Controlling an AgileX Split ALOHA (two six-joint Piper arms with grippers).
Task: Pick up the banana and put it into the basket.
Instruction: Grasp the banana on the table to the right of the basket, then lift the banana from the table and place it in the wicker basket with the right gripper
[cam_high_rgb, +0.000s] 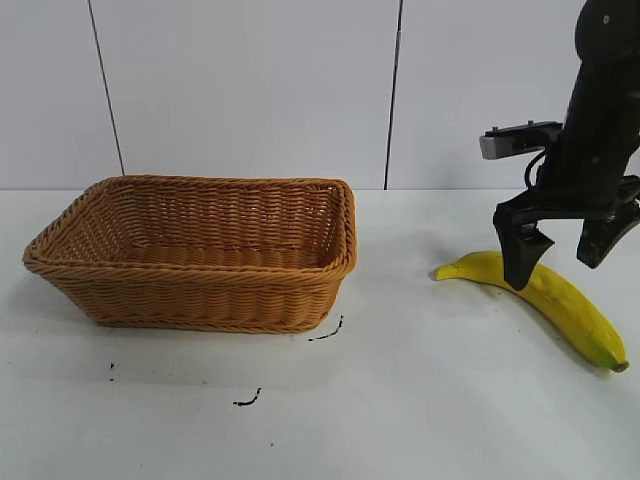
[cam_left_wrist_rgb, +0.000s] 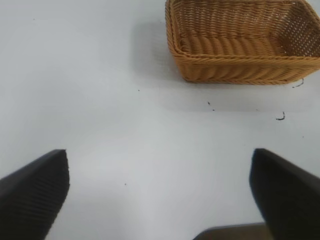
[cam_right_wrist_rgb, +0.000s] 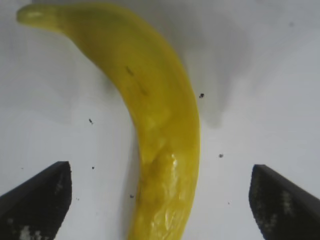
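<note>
The yellow banana (cam_high_rgb: 560, 300) lies on the white table at the right, its greenish tip away from the basket. The tan wicker basket (cam_high_rgb: 200, 250) stands at the left and holds nothing that I can see. My right gripper (cam_high_rgb: 562, 262) is open and hangs just above the banana's middle, one finger on each side. In the right wrist view the banana (cam_right_wrist_rgb: 160, 130) runs between the two spread fingers (cam_right_wrist_rgb: 40, 200) without touching them. My left gripper (cam_left_wrist_rgb: 160, 195) is open and empty over bare table, out of the exterior view; its wrist view shows the basket (cam_left_wrist_rgb: 240, 45) farther off.
The white table (cam_high_rgb: 420, 400) carries a few small black marks (cam_high_rgb: 248, 400) in front of the basket. A white panelled wall stands behind. Bare table separates basket and banana.
</note>
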